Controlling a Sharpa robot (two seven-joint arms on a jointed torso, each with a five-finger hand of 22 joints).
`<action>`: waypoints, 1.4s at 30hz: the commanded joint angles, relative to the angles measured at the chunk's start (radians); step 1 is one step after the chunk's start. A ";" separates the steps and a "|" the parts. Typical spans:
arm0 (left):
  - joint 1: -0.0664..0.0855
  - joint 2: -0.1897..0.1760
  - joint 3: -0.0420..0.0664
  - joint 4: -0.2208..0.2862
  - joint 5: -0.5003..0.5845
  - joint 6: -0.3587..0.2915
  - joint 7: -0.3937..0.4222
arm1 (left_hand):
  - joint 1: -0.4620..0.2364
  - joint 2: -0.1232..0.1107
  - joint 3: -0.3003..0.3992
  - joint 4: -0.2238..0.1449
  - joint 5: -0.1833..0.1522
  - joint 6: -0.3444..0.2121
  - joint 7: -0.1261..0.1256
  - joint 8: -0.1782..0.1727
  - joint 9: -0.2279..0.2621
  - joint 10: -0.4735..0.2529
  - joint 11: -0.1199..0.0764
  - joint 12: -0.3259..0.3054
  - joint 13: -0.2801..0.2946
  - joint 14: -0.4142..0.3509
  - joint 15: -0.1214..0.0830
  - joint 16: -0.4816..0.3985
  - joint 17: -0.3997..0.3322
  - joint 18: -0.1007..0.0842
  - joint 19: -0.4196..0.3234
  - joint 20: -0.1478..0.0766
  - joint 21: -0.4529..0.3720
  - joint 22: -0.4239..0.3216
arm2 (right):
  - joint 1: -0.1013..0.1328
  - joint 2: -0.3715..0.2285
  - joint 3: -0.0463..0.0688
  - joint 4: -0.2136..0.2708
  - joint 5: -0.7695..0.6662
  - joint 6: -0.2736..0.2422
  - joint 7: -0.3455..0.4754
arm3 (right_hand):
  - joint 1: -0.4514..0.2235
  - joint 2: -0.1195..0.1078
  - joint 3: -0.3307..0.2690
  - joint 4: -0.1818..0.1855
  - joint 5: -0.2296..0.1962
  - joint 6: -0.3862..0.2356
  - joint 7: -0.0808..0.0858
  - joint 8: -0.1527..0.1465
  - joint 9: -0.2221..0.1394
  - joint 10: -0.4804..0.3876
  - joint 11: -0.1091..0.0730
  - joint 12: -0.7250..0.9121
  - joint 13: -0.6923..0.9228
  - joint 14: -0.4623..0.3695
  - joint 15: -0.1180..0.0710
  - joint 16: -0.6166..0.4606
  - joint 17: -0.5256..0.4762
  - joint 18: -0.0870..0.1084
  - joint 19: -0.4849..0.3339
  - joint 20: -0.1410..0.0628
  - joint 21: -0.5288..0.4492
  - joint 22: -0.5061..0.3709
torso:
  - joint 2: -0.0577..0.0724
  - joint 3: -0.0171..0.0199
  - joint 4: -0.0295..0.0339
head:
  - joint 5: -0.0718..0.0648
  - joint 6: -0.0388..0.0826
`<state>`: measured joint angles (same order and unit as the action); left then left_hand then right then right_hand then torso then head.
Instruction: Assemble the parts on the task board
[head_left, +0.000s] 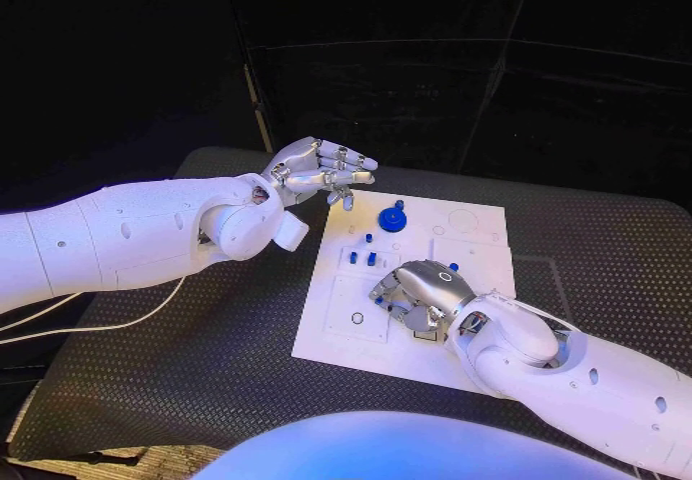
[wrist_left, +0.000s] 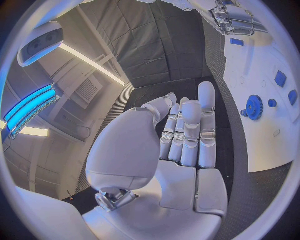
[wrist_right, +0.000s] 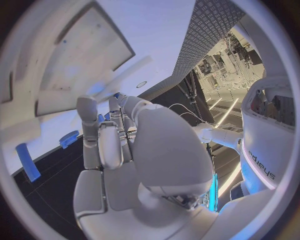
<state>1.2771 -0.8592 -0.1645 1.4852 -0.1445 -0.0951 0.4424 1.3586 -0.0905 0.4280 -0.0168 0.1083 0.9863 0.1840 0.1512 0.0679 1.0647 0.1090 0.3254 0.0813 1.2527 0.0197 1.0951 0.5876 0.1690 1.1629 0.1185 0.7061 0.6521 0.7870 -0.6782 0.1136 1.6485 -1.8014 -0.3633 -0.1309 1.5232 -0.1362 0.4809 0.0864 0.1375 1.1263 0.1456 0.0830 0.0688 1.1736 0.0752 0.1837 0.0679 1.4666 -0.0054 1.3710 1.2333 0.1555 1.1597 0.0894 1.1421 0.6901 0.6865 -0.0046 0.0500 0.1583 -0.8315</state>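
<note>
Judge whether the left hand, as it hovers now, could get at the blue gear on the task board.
Probably yes. The left hand hovers open just off the task board's far edge, and the blue gear stands nearby with nothing between them. The right hand hovers further along the board, away from that path.

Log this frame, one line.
left hand: open, raised off board edge | right hand: low over task board | blue gear: on board
</note>
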 joint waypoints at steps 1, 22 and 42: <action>0.002 0.001 0.001 0.001 0.006 0.011 0.001 | -0.009 0.003 -0.007 -0.001 -0.003 -0.001 0.002 0.002 -0.002 -0.005 -0.001 0.006 0.001 -0.008 0.001 -0.006 -0.001 0.015 -0.005 0.001 -0.007 -0.001 | -0.006 -0.003 -0.010 0.008 -0.030 0.030 -0.019 | -0.012 -0.001 -0.003 -0.005 -0.002 0.000 0.006 0.001 0.002 -0.001 0.005 -0.004 0.000 0.043 0.001 0.007 0.003 0.000 0.000 0.008 0.005 0.002 | 0.000 0.0001 -0.0002 | 0.000 -0.001; 0.001 0.003 0.001 -0.004 0.006 0.016 -0.002 | -0.010 0.003 -0.008 -0.001 -0.003 -0.003 0.003 0.002 -0.002 -0.007 -0.001 0.007 0.001 -0.008 0.001 -0.006 -0.002 0.015 -0.005 0.002 -0.008 -0.002 | -0.006 -0.016 -0.013 0.028 0.010 -0.138 0.015 | -0.079 -0.040 -0.048 -0.004 0.017 -0.155 0.037 -0.021 -0.004 -0.184 0.049 -0.057 -0.002 0.015 0.038 -0.035 -0.067 0.024 -0.090 0.044 -0.085 -0.145 | -0.001 0.0008 -0.0017 | -0.009 0.013; 0.001 0.002 0.000 -0.009 0.006 0.020 -0.002 | -0.010 0.003 -0.008 -0.001 -0.003 -0.003 0.003 0.002 -0.002 -0.007 -0.001 0.007 0.001 -0.008 0.001 -0.006 -0.002 0.015 -0.005 0.002 -0.008 -0.002 | 0.002 -0.166 0.069 0.129 0.129 -0.099 -0.055 | -0.095 -0.041 -0.068 -0.002 0.027 -0.158 0.034 -0.018 -0.001 -0.180 0.045 -0.019 0.000 0.027 0.036 -0.012 -0.037 0.018 -0.063 0.043 -0.065 -0.110 | -0.001 0.0000 -0.0023 | -0.045 0.044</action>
<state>1.2766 -0.8578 -0.1651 1.4753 -0.1438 -0.0876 0.4365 1.3586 -0.0905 0.4252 -0.0196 0.1083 0.9864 0.1839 0.1512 0.0672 1.0647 0.1089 0.3254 0.0812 1.2527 0.0197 1.0951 0.5869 0.1690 1.1629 0.1185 0.7020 0.6514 0.7861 -0.8393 0.1826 1.7720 -1.7234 -0.5184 -0.1414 1.4396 -0.1781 0.4168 0.0845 0.1672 0.9688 0.1842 0.0659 0.0663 0.9932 0.1232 0.1606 0.0682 1.4684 0.0253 1.3563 1.1946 0.1856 1.0904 0.1304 1.0719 0.5778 0.6853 -0.0040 0.0489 0.1203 -0.7928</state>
